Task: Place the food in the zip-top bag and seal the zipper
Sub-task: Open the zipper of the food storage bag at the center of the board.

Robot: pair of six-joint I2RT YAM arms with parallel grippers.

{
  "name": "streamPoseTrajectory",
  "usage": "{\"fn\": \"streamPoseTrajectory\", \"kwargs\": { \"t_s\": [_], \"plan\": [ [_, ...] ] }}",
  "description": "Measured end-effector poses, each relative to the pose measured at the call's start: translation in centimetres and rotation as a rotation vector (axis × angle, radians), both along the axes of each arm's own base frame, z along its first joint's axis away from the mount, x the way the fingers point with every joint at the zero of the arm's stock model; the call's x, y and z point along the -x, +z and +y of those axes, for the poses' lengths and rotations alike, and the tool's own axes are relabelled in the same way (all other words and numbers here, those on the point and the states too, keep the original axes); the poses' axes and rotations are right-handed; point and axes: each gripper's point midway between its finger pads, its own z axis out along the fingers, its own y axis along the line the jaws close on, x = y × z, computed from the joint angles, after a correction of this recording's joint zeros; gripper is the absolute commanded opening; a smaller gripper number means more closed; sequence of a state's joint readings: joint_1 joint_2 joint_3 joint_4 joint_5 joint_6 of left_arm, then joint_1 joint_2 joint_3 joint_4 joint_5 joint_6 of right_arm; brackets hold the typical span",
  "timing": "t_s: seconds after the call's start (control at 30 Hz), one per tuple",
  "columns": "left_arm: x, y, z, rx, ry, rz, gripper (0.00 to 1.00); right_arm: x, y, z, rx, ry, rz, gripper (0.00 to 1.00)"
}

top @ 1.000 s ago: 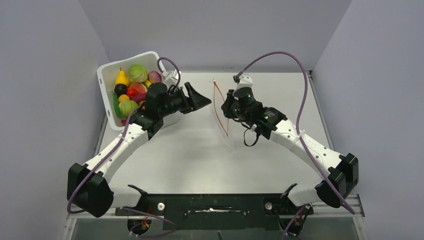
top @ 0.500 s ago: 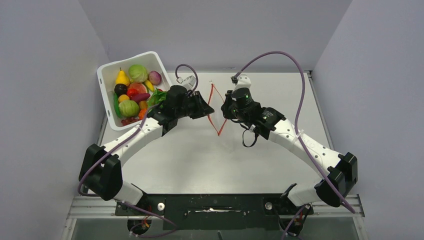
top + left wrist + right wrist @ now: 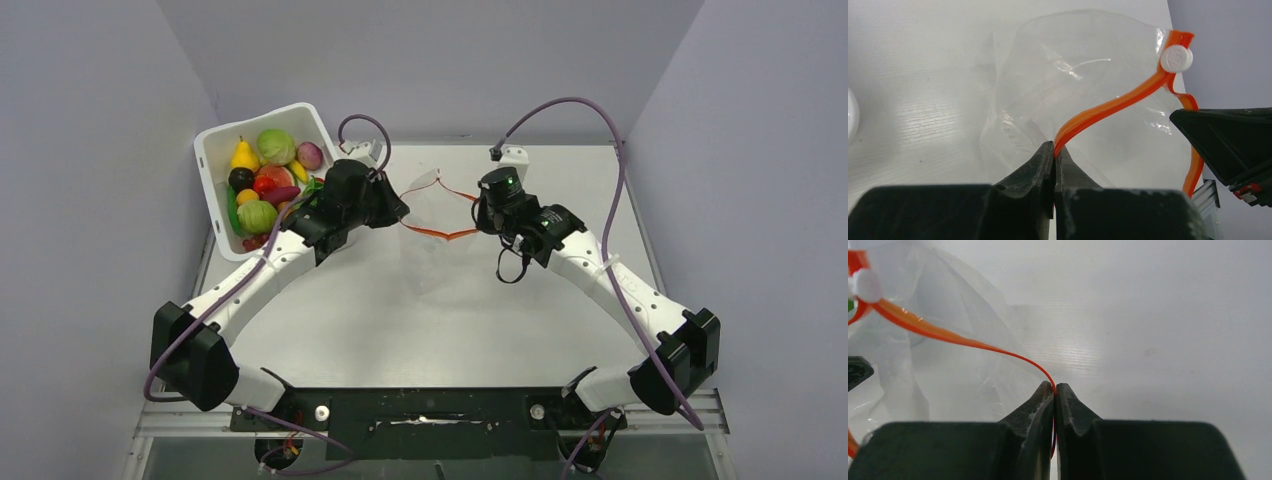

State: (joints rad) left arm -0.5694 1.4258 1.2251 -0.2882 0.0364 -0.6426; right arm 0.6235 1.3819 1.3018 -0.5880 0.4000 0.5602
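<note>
Orange zipper (image 3: 1113,105) strip of the zip-top bag (image 3: 1068,70) is pinched at two points: the left hand (image 3: 1054,150) is pressed together on one lip of the mouth, the right hand (image 3: 1054,387) pressed together on the opposite lip. With a lip in each hand and the hands held apart, the mouth stands spread into an open loop between them; in my judgement this hold serves to present an opening for loading. The clear bag body trails below the hands toward the white surface (image 3: 420,330); whether it rests there cannot be told. A white slider (image 3: 1176,58) sits at the end of the strip beyond the left hand's fingertips, so the mouth is unsealed. The food (image 3: 262,185) is not in the bag: it lies heaped in a white tub (image 3: 212,150) behind the left hand, beside its wrist. Obstruction noted: both hands are occupied, none is free to fetch food, and the left arm (image 3: 270,265) lies between tub and bag mouth.
</note>
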Motion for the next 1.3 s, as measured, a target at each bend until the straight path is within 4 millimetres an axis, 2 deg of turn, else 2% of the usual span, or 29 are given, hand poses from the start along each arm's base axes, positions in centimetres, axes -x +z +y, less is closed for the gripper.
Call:
{"fn": "streamPoseTrajectory", "kwargs": {
  "t_s": [0.13, 0.47, 0.77, 0.9, 1.0, 1.13, 1.2, 1.3],
  "plan": [
    [0.3, 0.1, -0.4, 0.010, -0.021, 0.003, 0.00, 0.4, -0.1, 1.4, -0.042, 0.058, 0.014, 0.21],
    [1.0, 0.0, -1.7, 0.071, -0.079, 0.012, 0.00, 0.4, 1.1, 3.3, -0.115, 0.134, -0.005, 0.32],
    [1.3, -0.1, -2.6, 0.117, -0.118, 0.008, 0.00, -0.5, 2.6, 4.9, -0.130, 0.191, -0.023, 0.36],
    [1.4, 0.2, -2.9, 0.138, -0.134, -0.002, 0.00, -1.2, 2.5, 5.6, -0.121, 0.212, -0.016, 0.36],
    [1.4, 0.4, -3.2, 0.152, -0.147, -0.013, 0.00, -1.4, 1.8, 6.0, -0.107, 0.226, 0.005, 0.32],
    [1.7, 0.0, -3.1, 0.164, -0.164, 0.000, 0.00, -1.8, 0.8, 6.0, -0.077, 0.236, 0.036, 0.14],
    [1.3, -0.1, -2.4, 0.164, -0.153, 0.010, 0.00, -2.2, 0.3, 5.1, -0.047, 0.211, 0.048, 0.08],
    [0.1, -0.8, 0.4, 0.119, -0.069, 0.034, 0.00, -3.1, -0.2, 2.4, 0.019, 0.134, 0.057, 0.04]
  ]
}}
